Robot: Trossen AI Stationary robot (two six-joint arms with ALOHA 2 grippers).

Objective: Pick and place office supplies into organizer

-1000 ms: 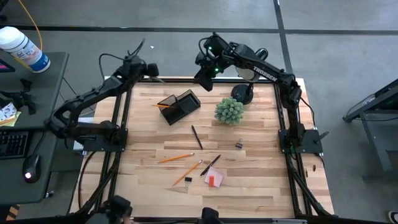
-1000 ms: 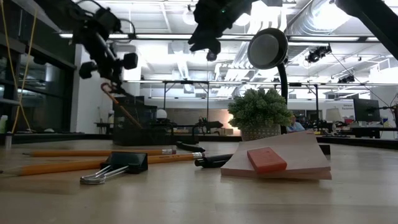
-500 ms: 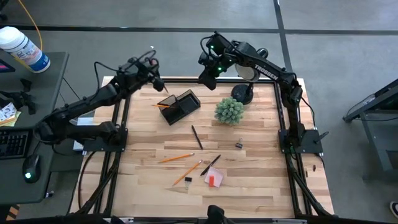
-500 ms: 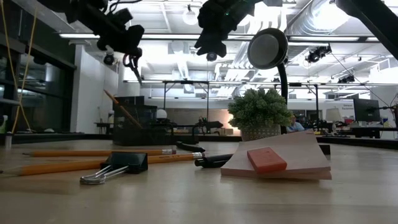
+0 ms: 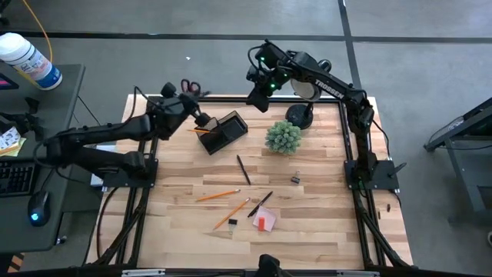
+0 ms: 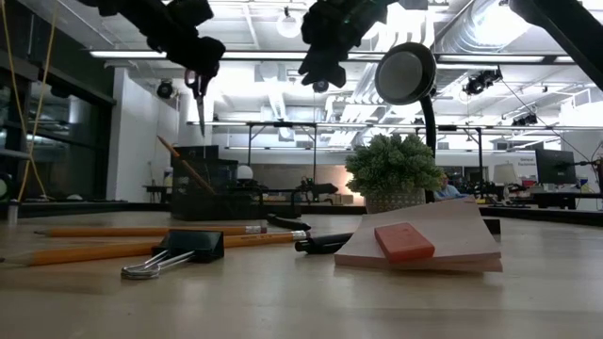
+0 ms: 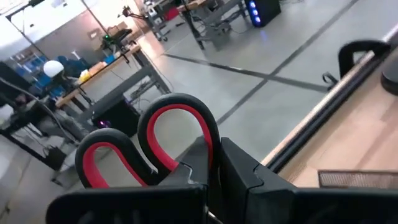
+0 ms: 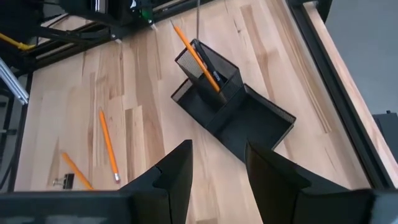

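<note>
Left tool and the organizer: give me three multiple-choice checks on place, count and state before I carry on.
1. Where are the red-handled scissors?
A. flat on the wooden table
B. hanging blades down above the dark mesh organizer
C. beside the green spiky plant

2. How many orange pencils stand in the organizer?
A. one
B. three
C. none

3. How is the right tool?
A. shut on a pen
B. shut on the pink sticky-note pad
C. open and empty

Answers:
1 B, the low view shows the scissors held by the left tool, tips over the organizer.
2 A, the right wrist view shows a single pencil leaning in the tall compartment.
3 C, its fingers stand apart with only table between them.
</note>
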